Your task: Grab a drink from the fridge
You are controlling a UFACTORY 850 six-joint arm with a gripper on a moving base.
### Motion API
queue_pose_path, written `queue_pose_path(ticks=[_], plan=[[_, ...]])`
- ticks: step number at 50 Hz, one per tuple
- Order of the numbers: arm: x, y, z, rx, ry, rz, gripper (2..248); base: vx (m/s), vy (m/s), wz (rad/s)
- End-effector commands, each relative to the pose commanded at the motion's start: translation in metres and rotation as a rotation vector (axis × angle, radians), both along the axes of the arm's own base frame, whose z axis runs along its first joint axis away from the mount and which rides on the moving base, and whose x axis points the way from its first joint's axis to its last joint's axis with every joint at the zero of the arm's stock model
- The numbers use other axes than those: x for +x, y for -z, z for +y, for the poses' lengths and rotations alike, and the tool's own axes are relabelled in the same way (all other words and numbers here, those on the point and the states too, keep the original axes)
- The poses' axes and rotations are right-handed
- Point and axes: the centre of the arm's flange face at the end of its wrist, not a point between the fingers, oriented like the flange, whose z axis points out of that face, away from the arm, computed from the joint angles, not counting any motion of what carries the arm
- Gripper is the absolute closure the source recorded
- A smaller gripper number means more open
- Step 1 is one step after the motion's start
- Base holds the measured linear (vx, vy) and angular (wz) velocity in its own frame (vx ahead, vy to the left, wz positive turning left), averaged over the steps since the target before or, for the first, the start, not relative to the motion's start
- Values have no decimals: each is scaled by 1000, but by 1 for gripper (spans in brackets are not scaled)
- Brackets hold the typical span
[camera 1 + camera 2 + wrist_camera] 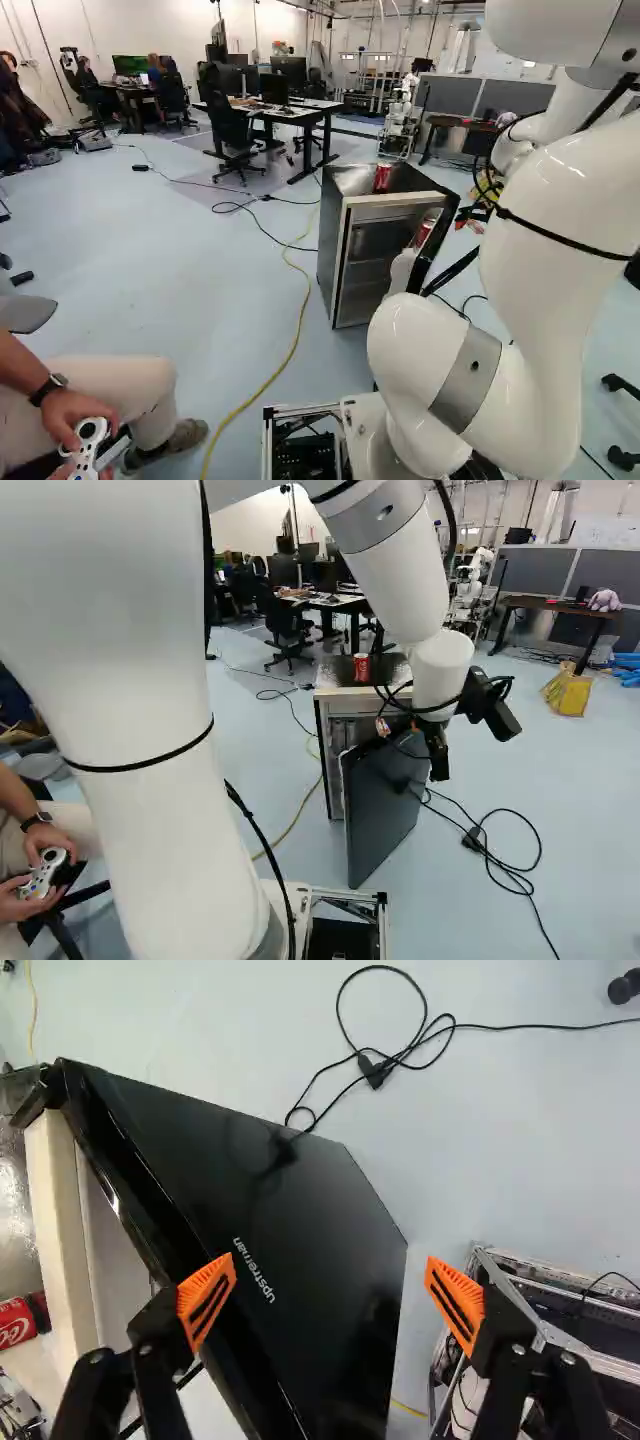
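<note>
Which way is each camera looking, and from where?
Left base view: behind the arm, left side, looking ahead at the open fridge.
Right base view: behind, right side, looking ahead; arm large at left.
Wrist view: on the wrist, looking along the gripper, both fingers showing, down past the door.
Base views share the red can atop the fridge.

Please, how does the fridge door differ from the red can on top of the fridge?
The door is dark, flat and large; the can is red, round and small.
The door hangs swung open at the front of the fridge, while the can stands upright on its top.
Both carry white lettering.
</note>
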Motion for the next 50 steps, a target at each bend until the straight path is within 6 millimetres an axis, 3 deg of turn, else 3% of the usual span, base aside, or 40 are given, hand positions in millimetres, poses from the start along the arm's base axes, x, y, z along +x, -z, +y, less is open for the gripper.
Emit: queue_pose_path(ticks=[22,50], plan=[[0,2,25,5,-40,7,3,0,0,0],[8,36,41,-36,-215,116,3,0,0,0]])
